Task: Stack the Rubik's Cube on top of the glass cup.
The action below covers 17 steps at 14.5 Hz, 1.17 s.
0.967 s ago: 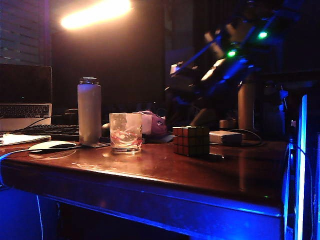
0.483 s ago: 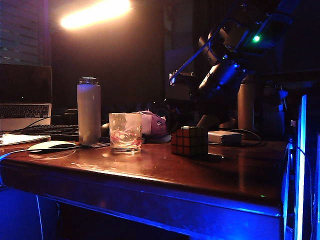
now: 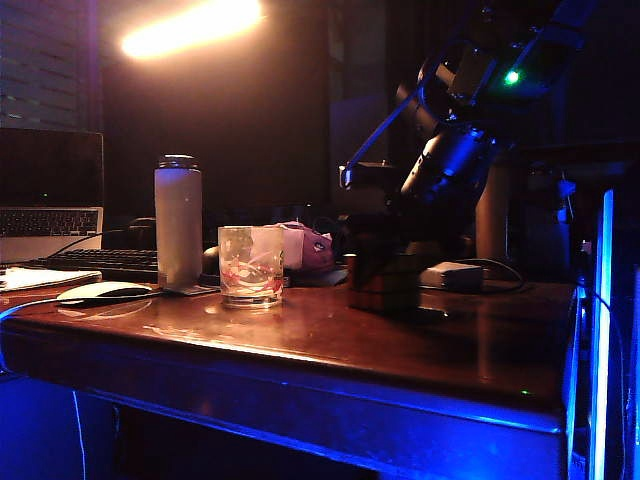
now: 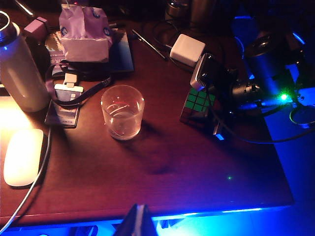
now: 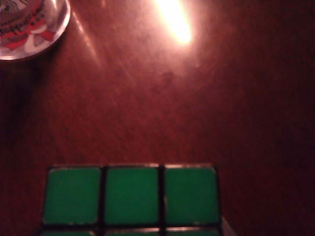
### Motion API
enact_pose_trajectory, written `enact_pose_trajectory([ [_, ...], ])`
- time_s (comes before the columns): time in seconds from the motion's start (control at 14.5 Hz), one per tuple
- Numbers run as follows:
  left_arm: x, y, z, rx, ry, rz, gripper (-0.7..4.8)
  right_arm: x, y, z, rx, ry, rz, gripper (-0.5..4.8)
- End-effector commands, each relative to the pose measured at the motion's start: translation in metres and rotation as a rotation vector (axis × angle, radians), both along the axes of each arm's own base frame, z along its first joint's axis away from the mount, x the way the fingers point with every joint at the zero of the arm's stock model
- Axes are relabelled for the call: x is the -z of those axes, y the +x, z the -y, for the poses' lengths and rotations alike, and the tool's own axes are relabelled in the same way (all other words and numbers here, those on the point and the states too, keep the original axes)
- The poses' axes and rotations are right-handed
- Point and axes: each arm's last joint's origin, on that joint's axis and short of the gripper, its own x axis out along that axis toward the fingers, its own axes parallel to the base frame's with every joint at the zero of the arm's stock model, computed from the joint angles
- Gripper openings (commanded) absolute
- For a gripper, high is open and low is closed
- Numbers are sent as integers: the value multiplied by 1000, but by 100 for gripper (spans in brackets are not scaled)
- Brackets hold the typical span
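On the dark wooden counter (image 3: 330,335), at its left end in the exterior view, lay a white mouse (image 3: 103,291), with a tall white bottle (image 3: 178,222) capped in dark standing just behind it. Next along stood the glass cup (image 3: 251,264), upright and marked with reddish swirls. Behind the cup rested a pale crumpled bag (image 3: 305,248). Well to the right of the cup, and apart from it, sat the Rubik's Cube (image 4: 198,101) on the counter, its green face up; in the exterior view it was lost in shadow. The right gripper (image 4: 203,96) had its dark body directly over the cube, a finger at the cube's far edge; whether the jaws were gripping the cube could not be told, since the right wrist view showed only the green face, bare wood and part of the cup. Past the cube lay a flat white box (image 3: 451,275) with a cable. The left gripper (image 4: 139,222) hung above the counter's near edge, away from everything, only a dark tip visible, its jaws shut on nothing.
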Motion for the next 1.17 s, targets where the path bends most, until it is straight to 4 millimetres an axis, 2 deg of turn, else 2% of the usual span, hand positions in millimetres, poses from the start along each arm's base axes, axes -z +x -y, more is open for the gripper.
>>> enact_pose_trajectory([
  [0.07, -3, -1, 0, 5, -8, 18, 18, -1, -2, 1, 6, -12, -17, 313],
  [0.14, -3, -1, 0, 5, -8, 18, 18, -1, -2, 1, 6, -11, -16, 313],
  [0.28, -3, -1, 0, 5, -8, 19, 18, -15, 3, -2, 4, 7, 21, 313],
  [0.62, -4, 0, 0, 5, -9, 27, 17, -96, 22, -25, -22, 107, 223, 313],
  [0.76, -4, -1, 0, 5, -9, 26, 18, -117, 25, -38, -53, 160, 298, 313],
  [0.9, -4, -1, 0, 5, -9, 25, 18, -119, 31, -53, -91, 232, 331, 314],
  [1.17, -4, -1, 0, 5, -9, 24, 18, -86, 41, -90, -129, 246, 306, 313],
])
